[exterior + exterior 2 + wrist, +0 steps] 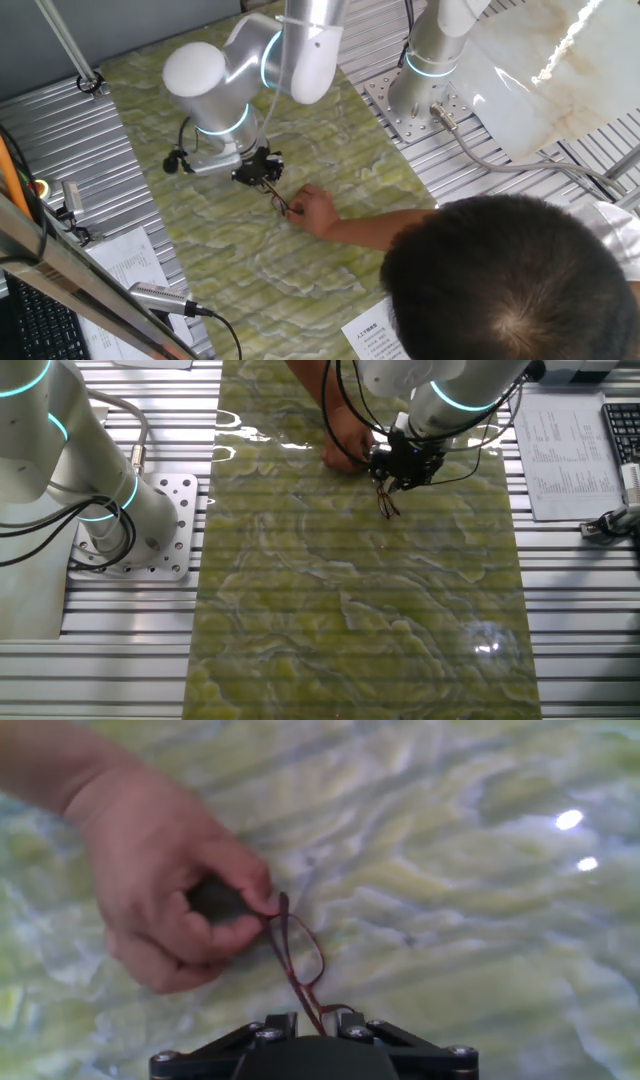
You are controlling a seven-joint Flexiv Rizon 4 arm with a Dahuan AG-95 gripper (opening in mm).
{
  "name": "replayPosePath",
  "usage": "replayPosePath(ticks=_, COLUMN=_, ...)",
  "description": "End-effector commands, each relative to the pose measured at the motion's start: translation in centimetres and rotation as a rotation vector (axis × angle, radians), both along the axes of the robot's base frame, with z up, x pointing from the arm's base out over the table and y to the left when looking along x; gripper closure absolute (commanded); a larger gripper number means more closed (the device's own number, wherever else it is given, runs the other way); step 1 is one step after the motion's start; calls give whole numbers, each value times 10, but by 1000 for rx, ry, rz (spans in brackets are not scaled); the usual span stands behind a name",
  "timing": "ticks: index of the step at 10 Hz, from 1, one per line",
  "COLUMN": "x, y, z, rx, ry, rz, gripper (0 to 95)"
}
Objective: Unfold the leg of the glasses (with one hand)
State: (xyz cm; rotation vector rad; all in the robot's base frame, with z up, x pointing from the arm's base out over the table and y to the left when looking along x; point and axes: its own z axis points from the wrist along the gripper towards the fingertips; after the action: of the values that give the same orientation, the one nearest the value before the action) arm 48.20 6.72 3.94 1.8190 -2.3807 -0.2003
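You'll find the glasses (pixel 298 952) directly ahead of the hand (pixel 315 1020), one end reaching in at its fingertips, the far end pinched by a person's bare hand (pixel 165 895). The frame is thin reddish-brown wire curving around clear lenses, over a glossy green-veined marbled mat (pixel 470 940). The black fingers sit close together at the frame; you can't tell whether they actually grip it.

A ribbed metal table (pixel 580 610) carries a green marbled mat (pixel 360 610). Papers (pixel 565 455) lie at 2 o'clock, and the glasses (pixel 298 952) perhaps touch the mat.
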Motion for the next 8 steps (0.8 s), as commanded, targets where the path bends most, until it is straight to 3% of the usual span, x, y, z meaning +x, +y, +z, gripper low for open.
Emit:
replayPosePath(ticks=1, x=-7, y=-2, z=-2, rx=-8, ry=-4, rz=64, gripper=950)
replayPosePath(ticks=8, x=-10, y=-1, z=-6, rx=8, ry=-20, rz=180, gripper=950)
